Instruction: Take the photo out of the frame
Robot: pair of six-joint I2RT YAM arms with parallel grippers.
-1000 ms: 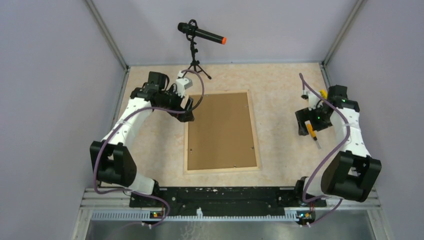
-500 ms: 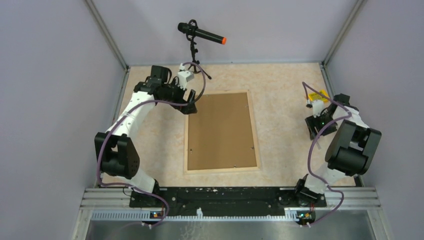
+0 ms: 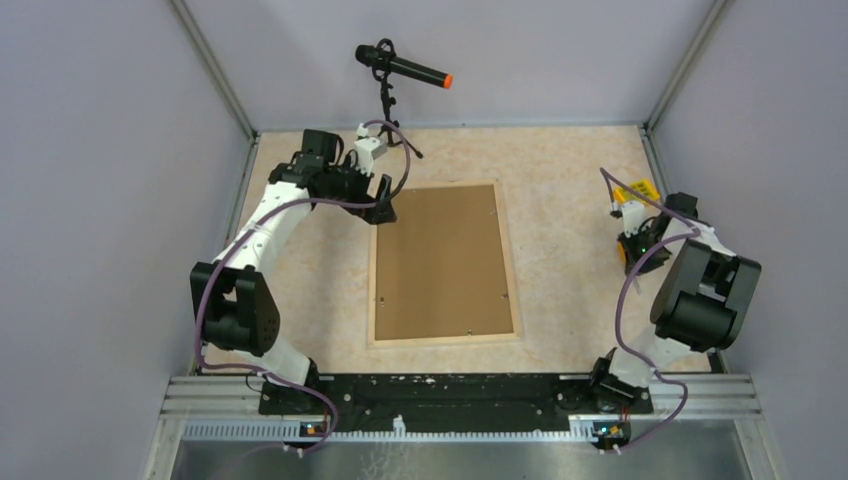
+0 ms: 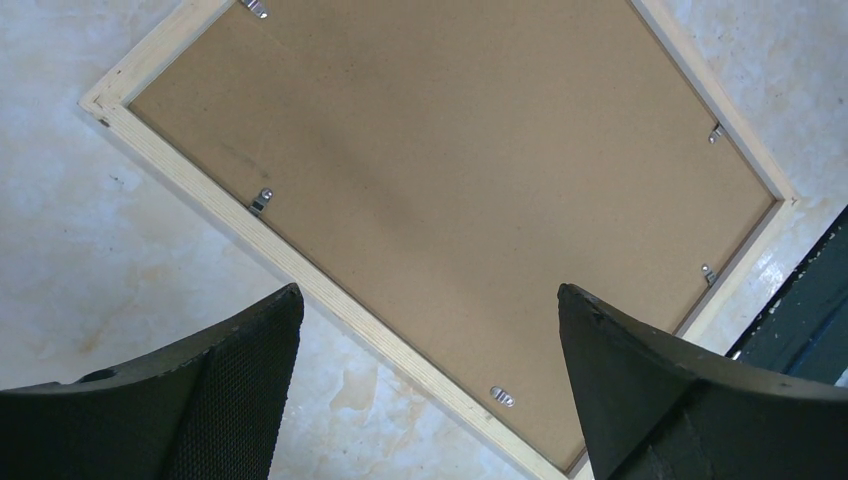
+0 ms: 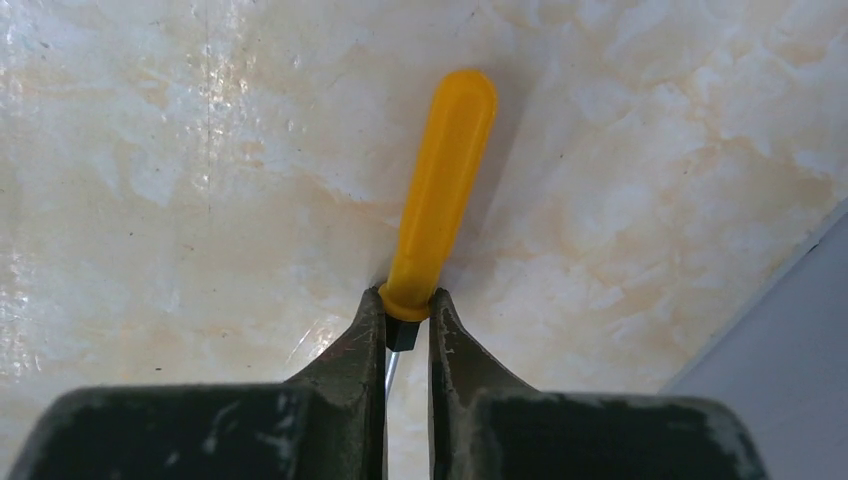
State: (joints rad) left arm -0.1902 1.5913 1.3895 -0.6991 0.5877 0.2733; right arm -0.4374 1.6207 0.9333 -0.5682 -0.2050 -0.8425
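A beige, marble-patterned table (image 3: 560, 180) carries the frame (image 3: 443, 262), which lies flat at its centre, brown hardboard back up and pale wood rim on the surface. Small metal clips (image 4: 262, 200) dot the back's edges. Just beyond the frame's far left corner stands a black microphone tripod (image 3: 388, 128). Well to the frame's right lies a small yellow item (image 3: 637, 190), too small to identify. Nearer on that side, a yellow-handled screwdriver (image 5: 440, 230), pinched in the right gripper (image 5: 405, 312), sits low over the table; contact is unclear.
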